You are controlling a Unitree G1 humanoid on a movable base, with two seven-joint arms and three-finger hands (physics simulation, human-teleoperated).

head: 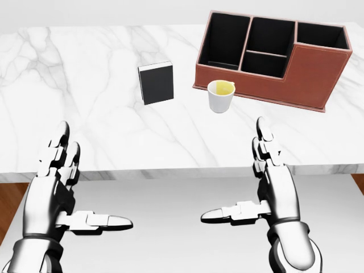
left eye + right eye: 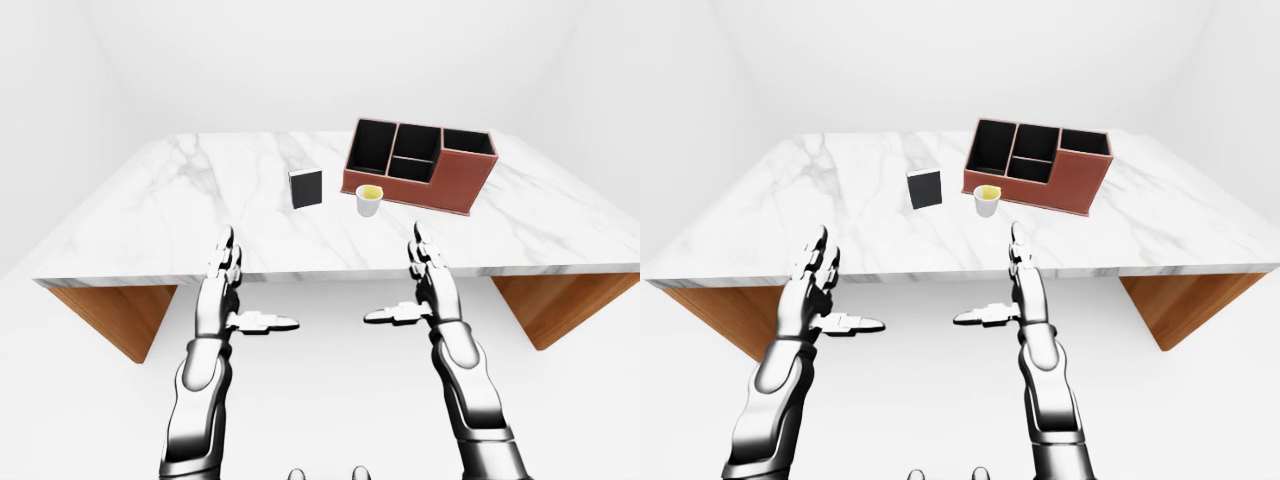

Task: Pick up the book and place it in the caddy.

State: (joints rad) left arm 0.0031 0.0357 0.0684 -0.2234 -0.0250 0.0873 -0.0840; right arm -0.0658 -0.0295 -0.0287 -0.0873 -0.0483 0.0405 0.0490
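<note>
A white marble table [image 1: 85, 68] carries a black book [image 1: 156, 83], white cup [image 1: 220, 95] and brown caddy [image 1: 310, 74].

On the table [image 1: 85, 131]: book [image 1: 156, 83] left — cup [image 1: 220, 95] — caddy [image 1: 273, 57] right.

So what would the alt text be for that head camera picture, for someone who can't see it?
Two silver robot hands, left hand and right hand, hover open and empty below the near edge of a white marble table. On the table stand a black book, a small white cup and, at upper right, a brown caddy with dark open compartments.
</note>
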